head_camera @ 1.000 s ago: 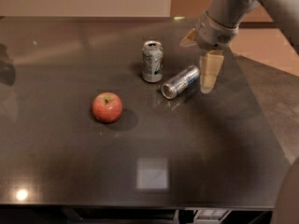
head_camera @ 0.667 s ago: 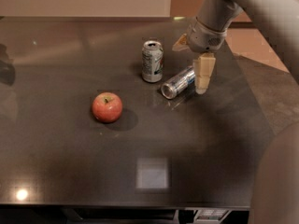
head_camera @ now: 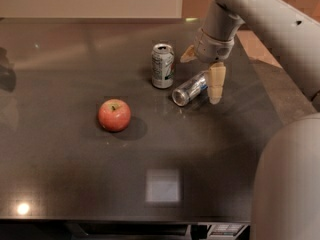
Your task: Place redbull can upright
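Note:
The redbull can [head_camera: 190,89] lies on its side on the dark table [head_camera: 75,174], its silver end facing the front left. My gripper [head_camera: 202,70] hangs over the can's far right end. It is open: one tan finger [head_camera: 216,84] reaches down on the can's right side, and the other finger [head_camera: 189,54] stands behind the can. The fingers straddle the can's far end without closing on it.
A wider white-and-green soda can [head_camera: 163,65] stands upright just left of the lying can. A red apple [head_camera: 114,115] sits further left and nearer the front. My arm's grey body [head_camera: 285,184] fills the right foreground. The table's right edge [head_camera: 265,94] is close to the gripper.
The gripper has moved left and down, from beside the can's right end to over it, with one finger on each side. The cans and the apple have not moved.

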Controlling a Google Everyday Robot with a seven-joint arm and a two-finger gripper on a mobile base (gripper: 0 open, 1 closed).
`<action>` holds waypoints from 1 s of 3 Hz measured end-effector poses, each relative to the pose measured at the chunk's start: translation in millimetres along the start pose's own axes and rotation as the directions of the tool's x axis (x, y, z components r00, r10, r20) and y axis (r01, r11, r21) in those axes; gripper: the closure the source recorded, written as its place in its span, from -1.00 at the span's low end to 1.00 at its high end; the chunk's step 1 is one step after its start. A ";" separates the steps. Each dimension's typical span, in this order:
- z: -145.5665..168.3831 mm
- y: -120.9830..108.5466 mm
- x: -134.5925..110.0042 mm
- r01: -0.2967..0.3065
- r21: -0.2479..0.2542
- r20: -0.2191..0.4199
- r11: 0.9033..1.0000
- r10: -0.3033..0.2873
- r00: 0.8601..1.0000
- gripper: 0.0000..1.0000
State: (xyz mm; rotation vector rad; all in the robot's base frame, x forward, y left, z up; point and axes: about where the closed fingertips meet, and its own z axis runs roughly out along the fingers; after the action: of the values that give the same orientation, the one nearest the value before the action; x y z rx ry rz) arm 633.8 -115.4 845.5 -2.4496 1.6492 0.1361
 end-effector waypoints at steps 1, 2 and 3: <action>8.1 -1.3 4.0 0.038 -0.030 -0.034 0.999 -0.039 0.999 -0.65; 8.9 -2.3 9.0 0.073 -0.045 -0.067 0.996 -0.076 0.995 -0.17; -0.4 -1.9 12.6 0.120 -0.039 -0.106 0.992 -0.123 0.987 0.28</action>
State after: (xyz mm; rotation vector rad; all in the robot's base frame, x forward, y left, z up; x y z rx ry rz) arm 640.3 -126.2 843.8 -2.6164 1.5440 0.0133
